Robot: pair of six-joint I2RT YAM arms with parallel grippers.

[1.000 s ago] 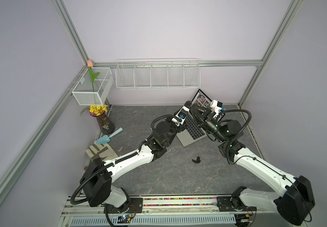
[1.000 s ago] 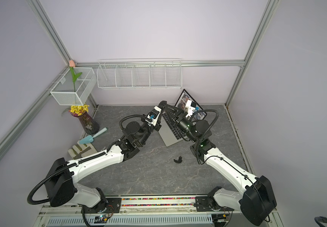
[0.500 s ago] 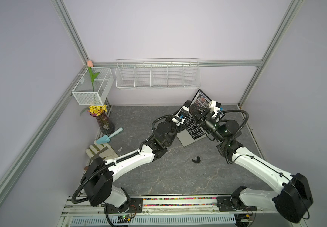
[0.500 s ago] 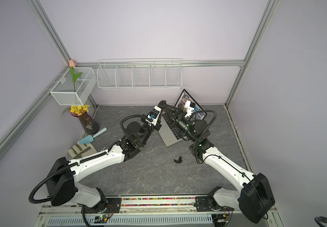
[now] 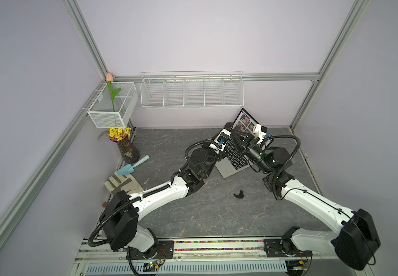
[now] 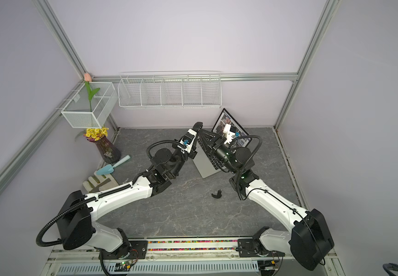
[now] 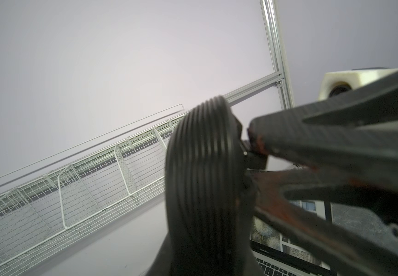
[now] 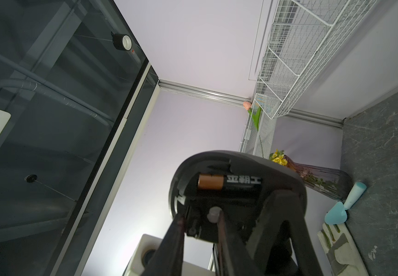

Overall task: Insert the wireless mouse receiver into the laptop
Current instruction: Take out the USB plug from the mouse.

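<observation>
Right pincer (image 8: pixel 200 219) a shade nearer mouse (image 8: pixel 236 167) tight in left pincer (image 5: pixel 226 131); receiver hidden, right grip unclear.

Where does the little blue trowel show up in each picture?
In a top view: trowel left of centre, between vase and glove.
In a top view: trowel likewise.
Left wrist: not in it.
Right wrist: trowel between vase and glove.
Shared landmark: white wire shelf.
</observation>
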